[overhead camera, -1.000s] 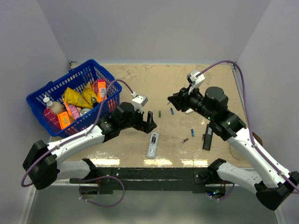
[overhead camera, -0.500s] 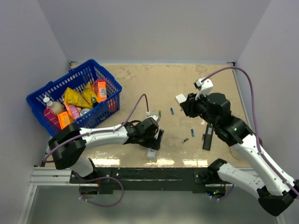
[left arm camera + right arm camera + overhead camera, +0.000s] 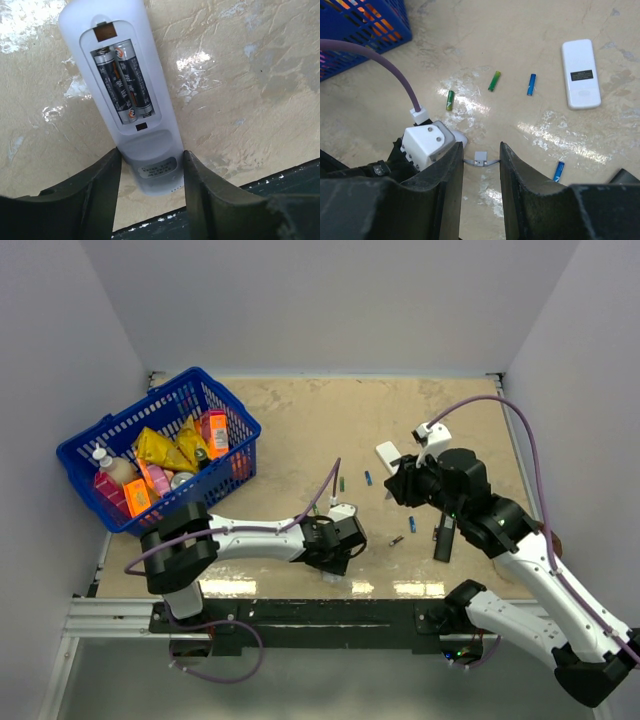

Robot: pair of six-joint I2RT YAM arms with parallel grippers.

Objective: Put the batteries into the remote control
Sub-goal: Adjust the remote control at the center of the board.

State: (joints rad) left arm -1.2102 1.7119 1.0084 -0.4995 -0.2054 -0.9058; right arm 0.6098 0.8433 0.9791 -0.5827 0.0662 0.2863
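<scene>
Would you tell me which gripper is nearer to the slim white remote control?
Left. The left gripper straddles the remote control; the right gripper hovers away to its right.

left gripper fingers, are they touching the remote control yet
Cannot tell. In the left wrist view the open left gripper straddles the remote control, its fingers right at the edges, with no plain gap or contact.

Table top [image 3: 300, 420]: beige, mottled with pale worn streaks, glossy glare patches near its front edge.
Walls [image 3: 320, 300]: plain pale lavender-grey panels enclosing the table top behind and on both sides.
Front rail [image 3: 300, 615]: dark metal bar along the table top's near edge.
Light: even, from overhead.
</scene>
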